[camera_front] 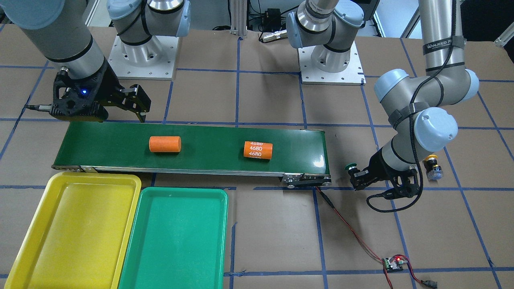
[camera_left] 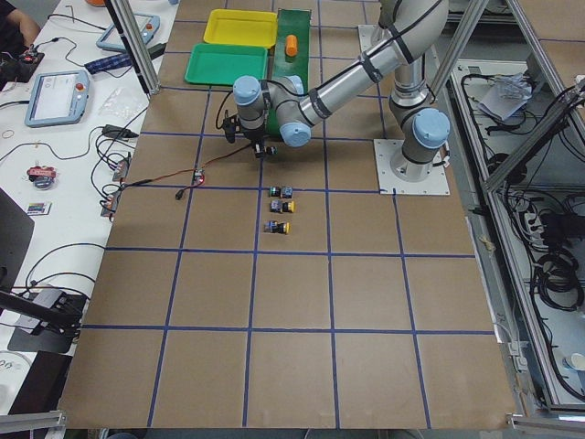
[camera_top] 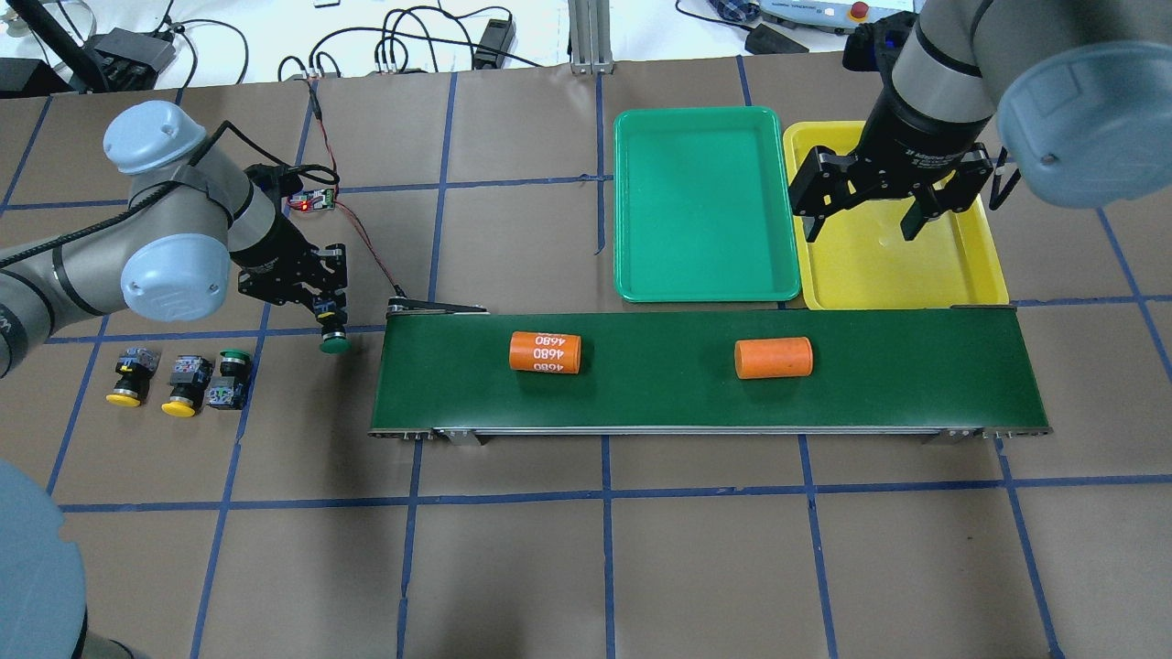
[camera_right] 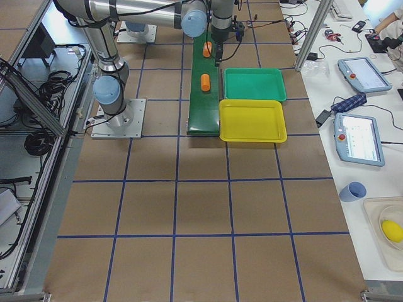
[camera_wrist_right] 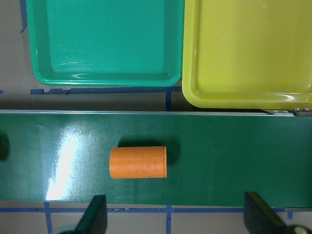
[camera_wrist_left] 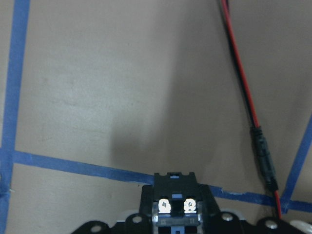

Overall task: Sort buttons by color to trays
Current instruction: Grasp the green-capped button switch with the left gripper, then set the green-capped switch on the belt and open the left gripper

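Note:
My left gripper (camera_top: 328, 316) is shut on a green-capped button (camera_top: 334, 344), held on its side just off the left end of the belt; its contact block (camera_wrist_left: 175, 202) shows between the jaws in the left wrist view. Two yellow-capped buttons (camera_top: 124, 377) (camera_top: 182, 383) and another green-capped button (camera_top: 231, 375) lie in a row on the table to its left. The green tray (camera_top: 705, 206) and the yellow tray (camera_top: 893, 270) sit side by side beyond the belt. My right gripper (camera_top: 861, 220) hangs open over the belt near the plain orange cylinder with nothing between its fingers (camera_wrist_right: 95, 219).
A long dark-green conveyor belt (camera_top: 659, 394) carries two orange cylinders, one marked 4680 (camera_top: 545, 352) and one plain (camera_top: 774, 358). A small control board (camera_top: 311, 201) with a red wire running to the belt's end lies behind the left gripper.

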Action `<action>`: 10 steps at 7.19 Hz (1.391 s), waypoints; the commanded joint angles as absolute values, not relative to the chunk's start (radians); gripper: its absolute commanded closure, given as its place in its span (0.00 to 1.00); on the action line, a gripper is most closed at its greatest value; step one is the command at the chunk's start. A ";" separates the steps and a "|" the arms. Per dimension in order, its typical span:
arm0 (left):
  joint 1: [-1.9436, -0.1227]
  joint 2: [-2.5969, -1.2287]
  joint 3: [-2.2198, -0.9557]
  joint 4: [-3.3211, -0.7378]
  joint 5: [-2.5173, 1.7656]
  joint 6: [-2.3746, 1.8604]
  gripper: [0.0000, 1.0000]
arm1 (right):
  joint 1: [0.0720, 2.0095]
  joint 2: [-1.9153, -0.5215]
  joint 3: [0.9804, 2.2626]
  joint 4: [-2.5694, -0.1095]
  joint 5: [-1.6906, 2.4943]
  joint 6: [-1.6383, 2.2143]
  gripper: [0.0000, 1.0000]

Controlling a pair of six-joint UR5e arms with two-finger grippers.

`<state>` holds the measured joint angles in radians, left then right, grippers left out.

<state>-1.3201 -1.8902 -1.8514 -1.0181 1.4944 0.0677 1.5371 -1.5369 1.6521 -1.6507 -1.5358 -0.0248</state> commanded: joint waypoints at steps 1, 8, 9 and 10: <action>-1.337 -1.809 -1.757 -1.243 1.506 0.116 1.00 | 1.537 -1.537 1.652 -1.652 -1.536 -0.031 0.00; -1.540 -1.795 -1.845 -1.263 1.496 0.198 1.00 | 1.537 -1.536 1.652 -1.646 -1.540 -0.031 0.00; -1.540 -1.798 -1.851 -1.250 1.493 0.186 1.00 | 1.537 -1.536 1.652 -1.644 -1.540 -0.031 0.00; -1.540 -1.802 -1.852 -1.247 1.491 0.186 1.00 | 1.537 -1.536 1.652 -1.644 -1.540 -0.031 0.00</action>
<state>-1.5397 -1.7978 -1.8442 -1.2547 1.4934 0.1902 1.5370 -1.5356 1.6521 -1.6451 -1.5401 -0.0307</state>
